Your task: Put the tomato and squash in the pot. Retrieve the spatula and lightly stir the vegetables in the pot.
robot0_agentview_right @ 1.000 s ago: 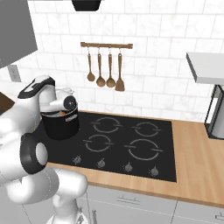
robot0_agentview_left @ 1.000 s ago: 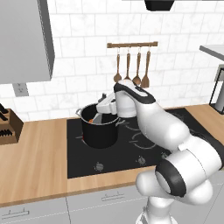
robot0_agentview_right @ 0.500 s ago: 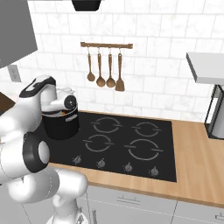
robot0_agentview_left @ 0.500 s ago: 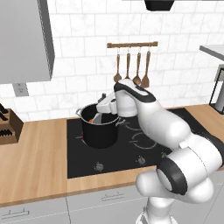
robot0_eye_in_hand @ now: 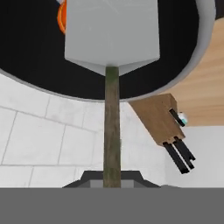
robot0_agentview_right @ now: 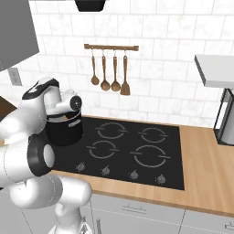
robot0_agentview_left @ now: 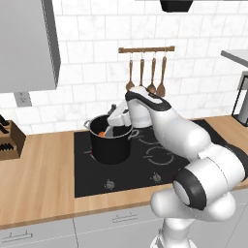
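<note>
The black pot (robot0_agentview_left: 110, 145) stands on the left burner of the stove, and it is also seen from the other side (robot0_agentview_right: 64, 131). My gripper (robot0_agentview_left: 117, 121) hangs over its rim, shut on the thin handle of the spatula (robot0_eye_in_hand: 112, 127). The spatula's flat grey blade (robot0_eye_in_hand: 111, 30) reaches down into the pot (robot0_eye_in_hand: 192, 65). An orange-red rounded piece (robot0_eye_in_hand: 61, 19) lies inside beside the blade, and it peeks over the rim (robot0_agentview_left: 101, 134). Whether it is the tomato or the squash I cannot tell. Part of the pot's inside is hidden by the blade.
The black stove top (robot0_agentview_left: 160, 155) spreads to the right of the pot. Wooden spoons and a turner hang on a wall rail (robot0_agentview_left: 145, 72). A knife block (robot0_agentview_left: 7, 138) stands on the counter at the far left, and a tall appliance (robot0_agentview_right: 226, 119) at the far right.
</note>
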